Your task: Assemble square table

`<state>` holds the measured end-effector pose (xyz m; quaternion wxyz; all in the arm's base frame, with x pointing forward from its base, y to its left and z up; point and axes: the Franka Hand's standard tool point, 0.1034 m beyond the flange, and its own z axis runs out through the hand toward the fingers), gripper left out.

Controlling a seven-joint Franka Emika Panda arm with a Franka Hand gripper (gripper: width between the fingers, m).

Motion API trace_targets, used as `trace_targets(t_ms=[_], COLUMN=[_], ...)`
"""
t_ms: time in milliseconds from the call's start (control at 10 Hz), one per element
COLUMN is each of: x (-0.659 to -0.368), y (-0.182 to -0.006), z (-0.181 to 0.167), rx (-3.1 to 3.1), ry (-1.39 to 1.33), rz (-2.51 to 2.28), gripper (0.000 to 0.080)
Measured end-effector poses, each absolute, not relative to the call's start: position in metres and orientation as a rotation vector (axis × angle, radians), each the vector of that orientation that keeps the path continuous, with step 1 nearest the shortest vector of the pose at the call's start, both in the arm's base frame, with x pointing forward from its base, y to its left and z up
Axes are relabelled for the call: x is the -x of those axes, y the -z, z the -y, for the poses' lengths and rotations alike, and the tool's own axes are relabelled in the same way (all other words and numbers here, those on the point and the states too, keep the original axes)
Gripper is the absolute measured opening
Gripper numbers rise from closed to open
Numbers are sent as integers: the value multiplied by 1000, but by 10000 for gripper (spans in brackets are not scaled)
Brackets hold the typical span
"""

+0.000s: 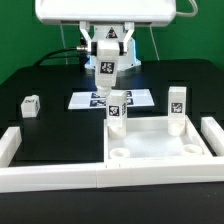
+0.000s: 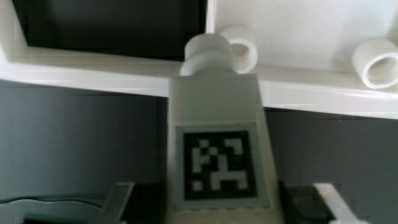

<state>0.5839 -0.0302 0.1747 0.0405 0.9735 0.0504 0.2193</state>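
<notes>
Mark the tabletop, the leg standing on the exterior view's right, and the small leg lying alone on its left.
tabletop [image 1: 155, 140]: exterior view, bare inner floor.
right leg [image 1: 177, 108]: exterior view, middle of its upright body.
loose leg [image 1: 30, 104]: exterior view, its middle.

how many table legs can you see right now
3. First leg upright at the tabletop's far corner on the exterior view's left, under the pincer; second leg at its far corner on that view's right; third leg apart on the black table. A fourth may be hidden.
</notes>
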Motion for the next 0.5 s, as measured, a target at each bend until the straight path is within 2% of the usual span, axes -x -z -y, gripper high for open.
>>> trace_targets(t_ms=[100,200,400,500], x=[-586,-578,-578,-581], y=[-176,-163,-145,-132], z=[25,0,-55,-74], rx=[-2943,-2928,-2964,-3007], ry=[-829,-950,-1014,-943], rz=[-132,-123,-106,-99], gripper=[290,290,290,290])
